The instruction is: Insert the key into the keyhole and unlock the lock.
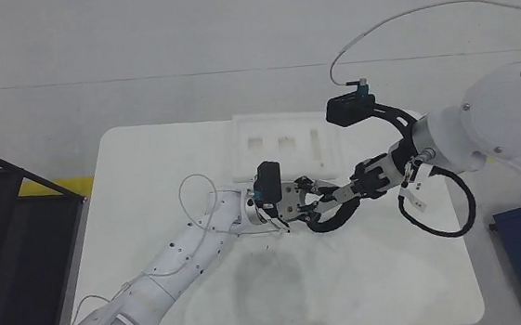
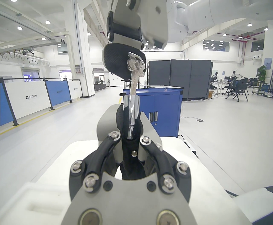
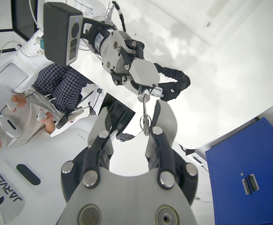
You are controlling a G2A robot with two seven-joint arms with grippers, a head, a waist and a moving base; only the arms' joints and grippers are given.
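Note:
My left gripper [image 2: 130, 114] is shut on the silver lock cylinder [image 2: 131, 110], holding it above the white table [image 1: 154, 218]. The lock's black cable [image 3: 177, 82] loops out in front of it. A silver key [image 2: 134, 70] has its blade in the keyhole at the cylinder's end, and its head with a small ring [image 3: 145, 122] sticks out. My right gripper [image 3: 132, 109] is open around the key head, which lies against one finger [image 3: 165, 119] while the other finger [image 3: 104, 123] stands well apart. In the top view the two grippers meet nose to nose at the table's middle [image 1: 306, 200].
A white foam tray [image 1: 287, 146] with several recesses lies at the table's back edge, just behind the grippers. A blue cabinet [image 2: 162, 110] stands on the floor off the table's side. Bare table surface stretches in front [image 1: 346, 285] and to the left.

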